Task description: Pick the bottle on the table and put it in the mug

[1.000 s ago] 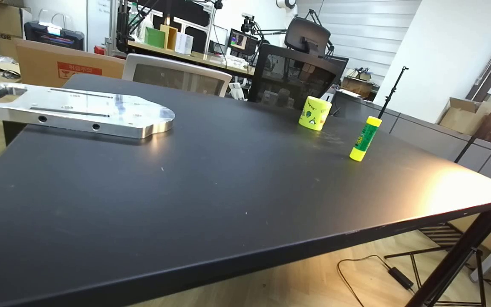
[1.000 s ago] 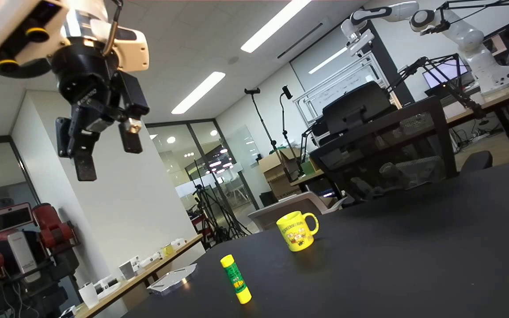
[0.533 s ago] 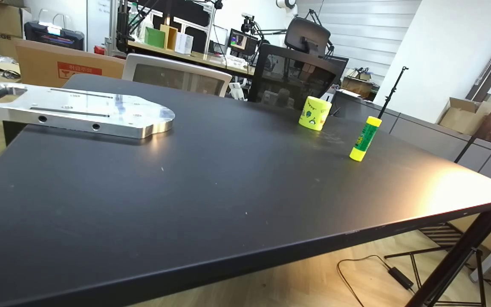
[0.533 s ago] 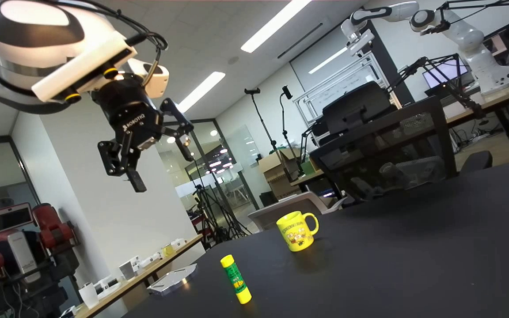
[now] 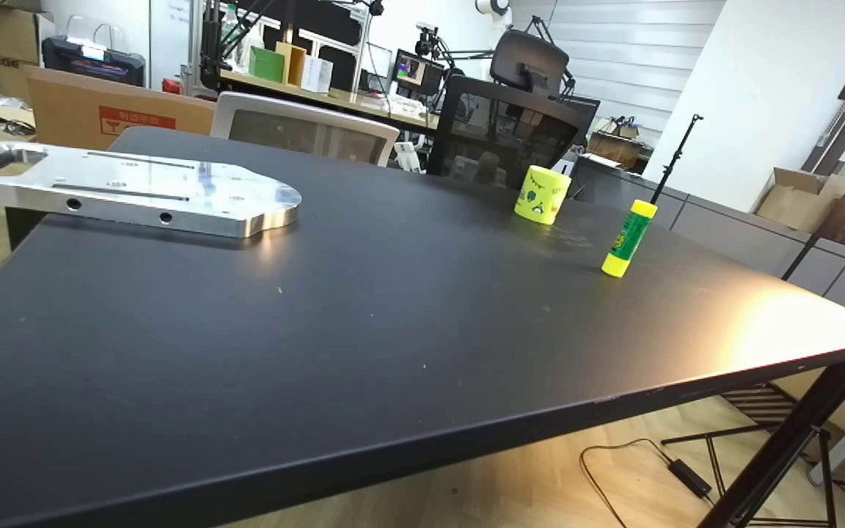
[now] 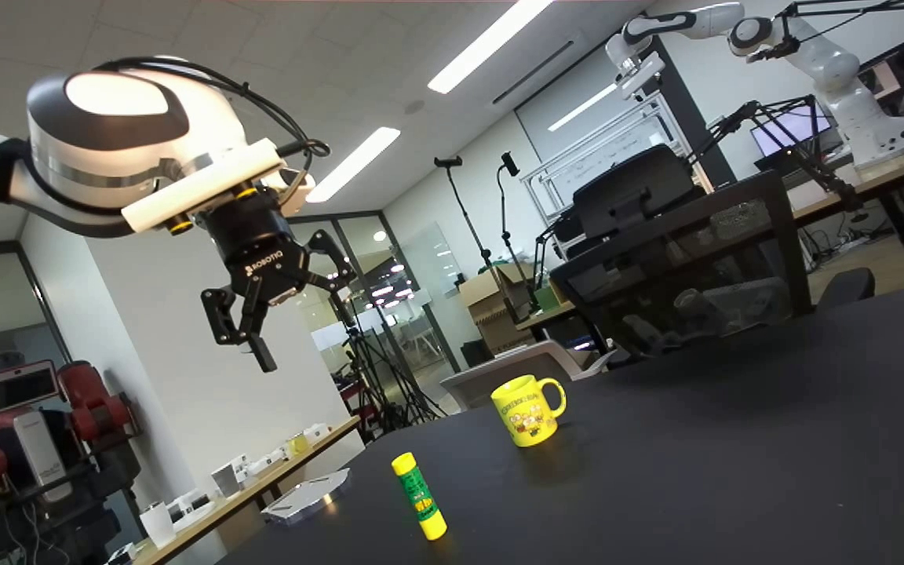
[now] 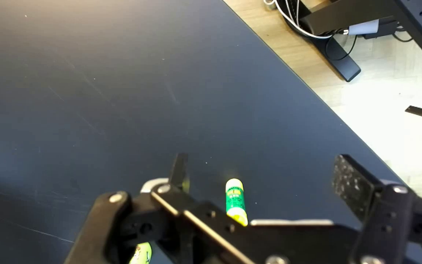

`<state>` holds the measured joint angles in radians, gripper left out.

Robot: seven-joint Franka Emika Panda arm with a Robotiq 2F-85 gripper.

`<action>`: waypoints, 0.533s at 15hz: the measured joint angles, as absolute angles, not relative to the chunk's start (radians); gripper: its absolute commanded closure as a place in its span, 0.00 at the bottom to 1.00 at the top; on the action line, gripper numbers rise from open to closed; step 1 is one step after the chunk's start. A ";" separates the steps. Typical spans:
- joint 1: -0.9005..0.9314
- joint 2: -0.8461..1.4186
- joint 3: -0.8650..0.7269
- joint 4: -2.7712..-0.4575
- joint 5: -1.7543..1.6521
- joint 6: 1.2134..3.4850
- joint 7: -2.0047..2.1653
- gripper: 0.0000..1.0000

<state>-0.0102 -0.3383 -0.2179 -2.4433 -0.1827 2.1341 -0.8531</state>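
Note:
The bottle (image 5: 628,239), slim and yellow with a green label, stands upright on the black table (image 5: 334,330). It also shows in an exterior view (image 6: 419,497) and in the wrist view (image 7: 235,200), where the gripper's linkage covers its lower end. The yellow-green mug (image 5: 542,195) stands upright near it; its handle shows in an exterior view (image 6: 526,411). In the wrist view the mug (image 7: 144,253) is mostly hidden behind the gripper. My gripper (image 6: 304,333) is open and empty, well above the table. In the wrist view the bottle appears between the spread fingers (image 7: 264,172).
A silver metal plate (image 5: 129,187) lies at the table's end, also seen in an exterior view (image 6: 307,496). Chairs (image 6: 687,267) stand along the table's side. The table edge (image 7: 299,79) runs diagonally in the wrist view, with floor beyond it.
In an exterior view the arm and gripper have moved right and down, and the gripper has turned. A dark gripper part now shows at the upper right of an exterior view. Bottle and mug have not moved.

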 measured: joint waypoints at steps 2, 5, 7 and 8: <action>-0.016 -0.339 -0.218 -2.443 -0.183 2.134 -0.853 0.00; -0.018 -0.339 -0.218 -2.443 -0.183 2.134 -0.853 0.00; -0.019 -0.339 -0.217 -2.444 -0.182 2.134 -0.853 0.00; -0.020 -0.337 -0.216 -2.444 -0.182 2.148 -0.852 0.00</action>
